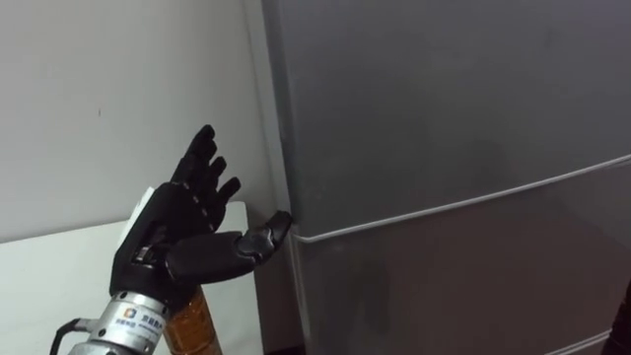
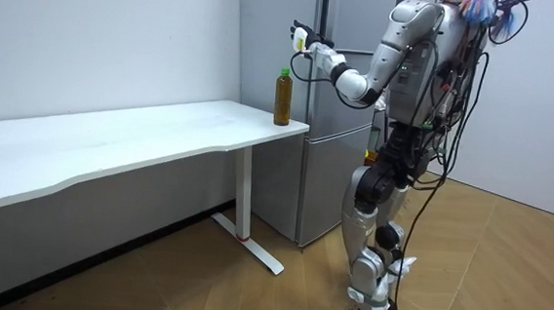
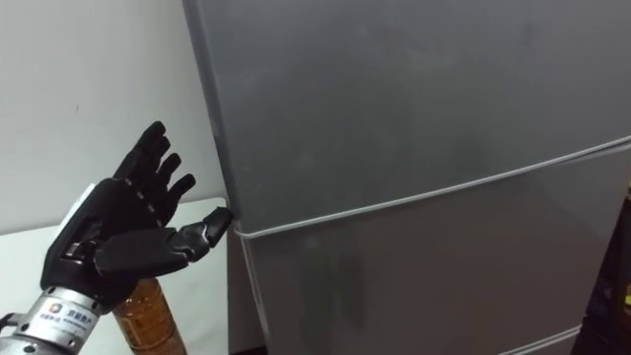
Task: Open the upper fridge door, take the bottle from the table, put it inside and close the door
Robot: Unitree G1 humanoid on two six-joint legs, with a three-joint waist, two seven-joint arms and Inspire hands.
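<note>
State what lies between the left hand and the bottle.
Nothing: in the room view, the stretch from the open left hand down to the bottle on the table is bare air.

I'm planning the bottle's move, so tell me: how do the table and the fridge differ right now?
The table is white and low; the fridge is grey and tall. The table carries the bottle; the fridge is shut. The left hand, open, has its thumb at the fridge's edge, off the table. Both stand side by side against the wall.
</note>
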